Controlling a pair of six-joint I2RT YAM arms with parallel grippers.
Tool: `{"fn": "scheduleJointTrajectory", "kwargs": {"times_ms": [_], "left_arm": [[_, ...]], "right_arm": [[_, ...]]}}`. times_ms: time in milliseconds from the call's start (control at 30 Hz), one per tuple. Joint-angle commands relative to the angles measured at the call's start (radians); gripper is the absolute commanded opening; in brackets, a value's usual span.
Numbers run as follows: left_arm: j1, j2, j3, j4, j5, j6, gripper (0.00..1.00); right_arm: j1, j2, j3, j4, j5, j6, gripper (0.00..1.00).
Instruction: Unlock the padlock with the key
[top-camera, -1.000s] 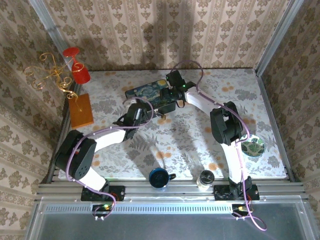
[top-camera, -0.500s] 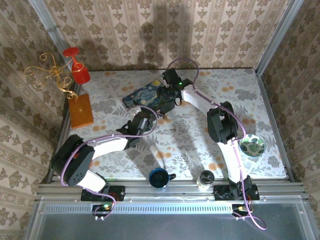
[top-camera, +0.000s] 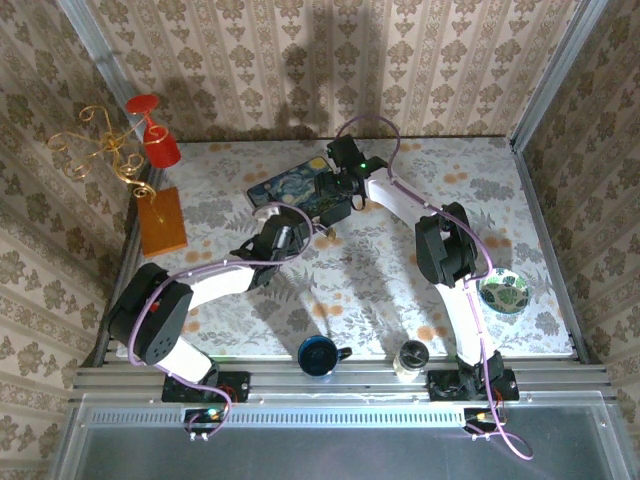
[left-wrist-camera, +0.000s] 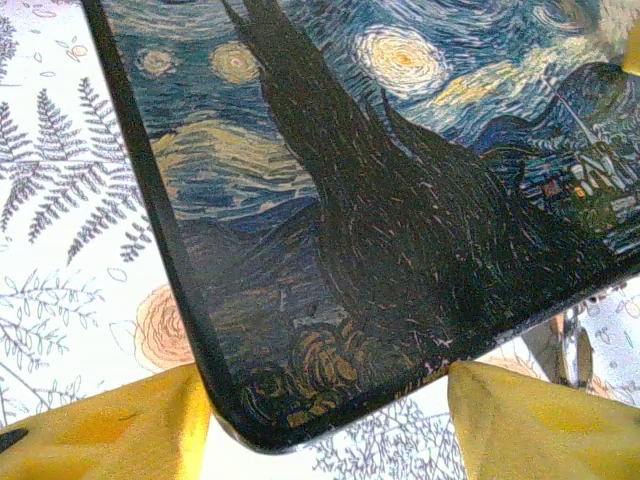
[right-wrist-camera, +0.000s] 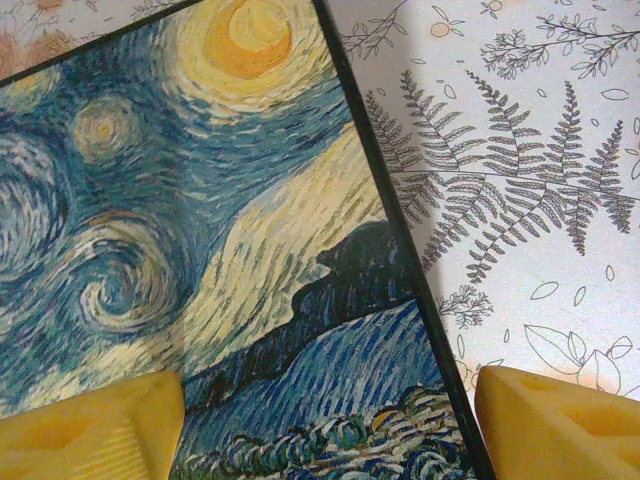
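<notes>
A painted tin (top-camera: 285, 187) with a starry night lid lies at the back middle of the table. My left gripper (top-camera: 287, 228) is at its near edge. In the left wrist view it (left-wrist-camera: 325, 385) stands open, and its yellow fingers (left-wrist-camera: 110, 430) straddle a rounded corner of the tin (left-wrist-camera: 350, 200). My right gripper (top-camera: 335, 198) hovers open over the tin's right end, one finger above the lid (right-wrist-camera: 200, 250) and the other finger (right-wrist-camera: 560, 425) beyond its edge. A small silvery metal piece (left-wrist-camera: 572, 345) shows beside the tin; I cannot tell whether it belongs to the padlock. The key is out of view.
A blue mug (top-camera: 320, 355) and a dark-lidded jar (top-camera: 411, 358) stand at the near edge. A patterned dish (top-camera: 505, 293) lies at the right. An orange block (top-camera: 162, 220) with gold wire and a red glass (top-camera: 155, 135) stands at the far left. Wallpapered walls enclose the table.
The left gripper moved only a little and is still at the tin's near corner. The right gripper shifted slightly left over the lid and opened wider.
</notes>
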Motion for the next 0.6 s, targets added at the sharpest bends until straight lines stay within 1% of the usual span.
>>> {"fn": "scheduleJointTrajectory", "kwargs": {"times_ms": [0,233,400,467,500,567], "left_arm": [[0.032,0.045,0.036,0.009,0.072,0.023,0.64],[0.038,0.056,0.055,0.024,0.104,0.044,0.63],[0.032,0.062,0.063,0.035,0.134,0.045,0.63],[0.030,0.059,0.067,0.034,0.135,0.050,0.65],[0.030,0.056,0.068,0.032,0.134,0.050,0.66],[0.031,0.050,0.069,0.030,0.127,0.052,0.69]], "right_arm": [[0.028,-0.004,-0.011,-0.043,-0.107,0.037,0.79],[0.013,0.004,0.045,-0.072,-0.085,0.009,0.82],[0.000,-0.016,0.027,-0.077,-0.072,0.004,0.83],[-0.004,-0.048,-0.006,-0.073,-0.040,-0.011,0.88],[-0.007,-0.065,-0.023,-0.068,-0.029,-0.017,0.96],[-0.019,-0.111,-0.070,-0.049,-0.020,-0.028,1.00]]}}
